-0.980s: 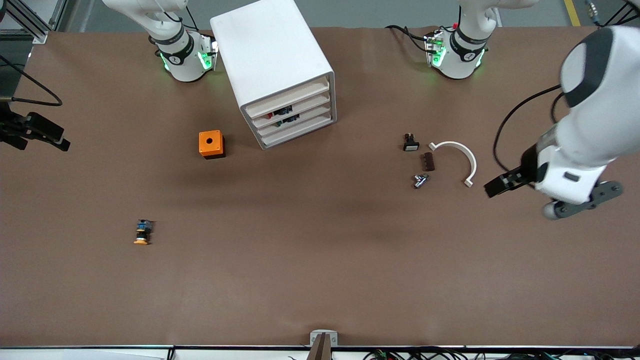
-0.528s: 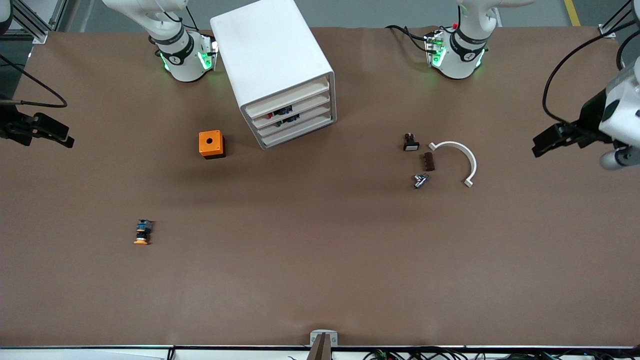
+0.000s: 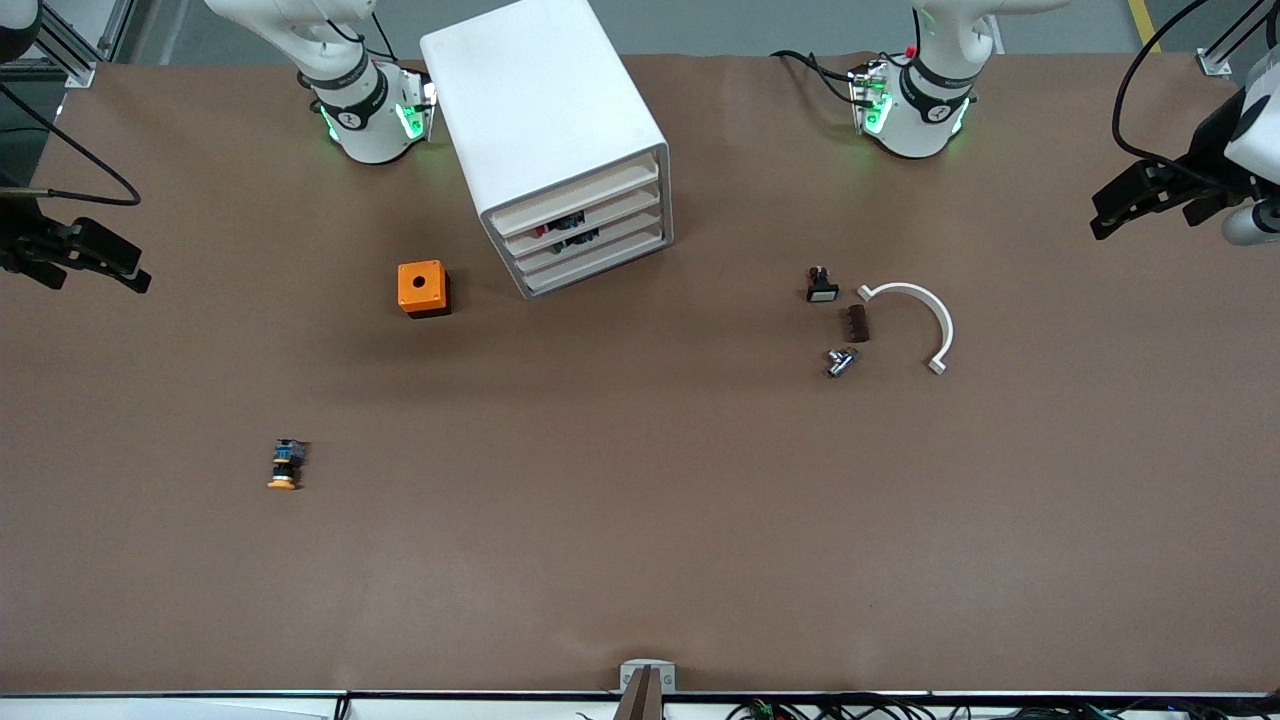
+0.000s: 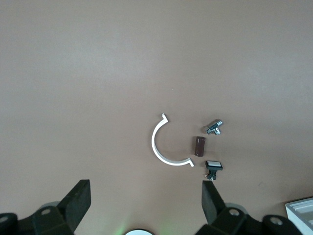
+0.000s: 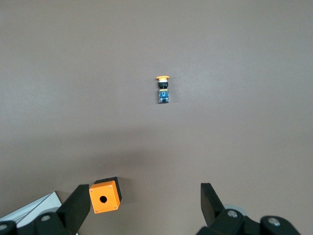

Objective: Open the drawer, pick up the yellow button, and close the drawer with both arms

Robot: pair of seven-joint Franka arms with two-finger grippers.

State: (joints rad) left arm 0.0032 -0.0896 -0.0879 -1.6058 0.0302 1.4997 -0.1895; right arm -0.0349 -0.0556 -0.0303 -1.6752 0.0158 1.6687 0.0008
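Note:
The white cabinet (image 3: 530,110) stands between the arms' bases; its top drawer (image 3: 575,194) is shut. The button (image 3: 285,467), orange-yellow cap and black-and-blue body, lies on its side on the table, nearer the front camera than the orange box; it also shows in the right wrist view (image 5: 163,88). My left gripper (image 3: 1108,212) is open and empty, up over the left arm's end of the table; its jaws stand wide in the left wrist view (image 4: 145,200). My right gripper (image 3: 135,272) is open and empty over the right arm's end (image 5: 144,205).
An orange box (image 3: 422,288) with a black hole sits beside the cabinet (image 5: 104,196). A black switch (image 3: 822,287), a brown block (image 3: 856,323), a metal piece (image 3: 840,360) and a white arc (image 3: 925,310) lie toward the left arm's end.
My left gripper has risen and swung out from beside the white arc to the table's end. My right gripper has shifted slightly at its end. The button and drawers have not moved.

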